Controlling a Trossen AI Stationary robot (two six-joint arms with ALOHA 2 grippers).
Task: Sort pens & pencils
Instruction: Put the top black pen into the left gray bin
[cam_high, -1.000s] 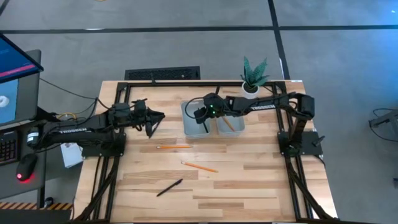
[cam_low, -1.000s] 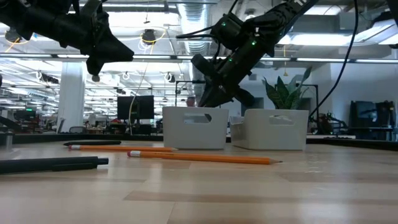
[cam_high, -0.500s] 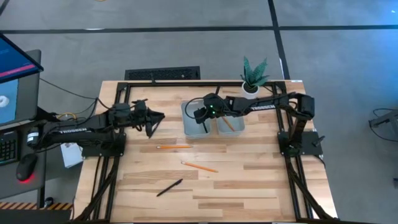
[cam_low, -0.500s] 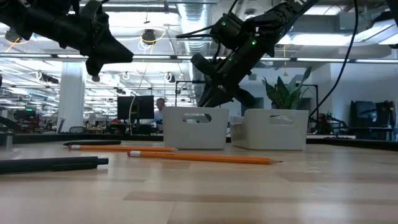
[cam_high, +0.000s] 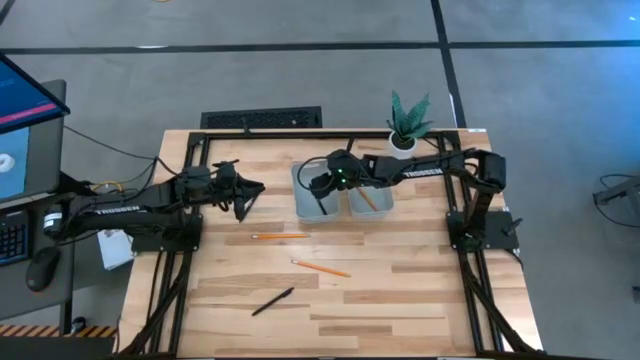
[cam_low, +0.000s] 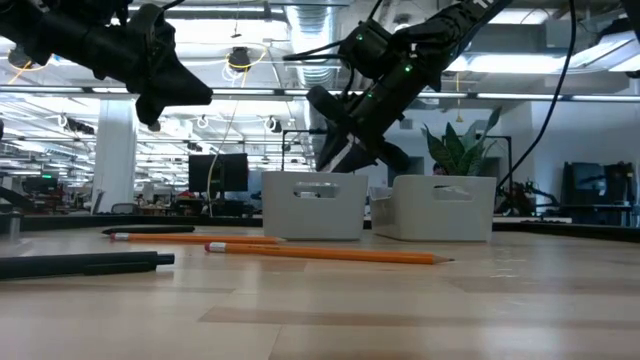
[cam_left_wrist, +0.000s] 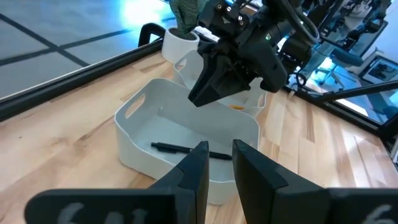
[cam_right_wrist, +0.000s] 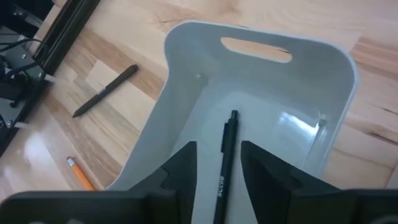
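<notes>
From above, "TROSSEN" reads on both arms. The right gripper (cam_high: 322, 186) hangs over the left tray (cam_high: 303, 207); an orange pencil (cam_high: 366, 197) lies in the right tray (cam_high: 383, 204). Two pencils (cam_high: 279, 236) (cam_high: 321, 268) and one pen (cam_high: 272, 301) lie on the table (cam_high: 420, 290), well away from a potted plant (cam_high: 407, 122).

The low view hides the trays' contents.

The left wrist view shows the left gripper (cam_left_wrist: 215, 163) slightly parted, empty.

The right wrist view shows a pen (cam_right_wrist: 225, 154) in the tray between parted fingers (cam_right_wrist: 180, 164), printing illegible.

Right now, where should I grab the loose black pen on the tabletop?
Take the thin black pen at mid-barrel, from straight above, closing across its slant: it lies flat on the bare wooden table, free on both sides.
</notes>
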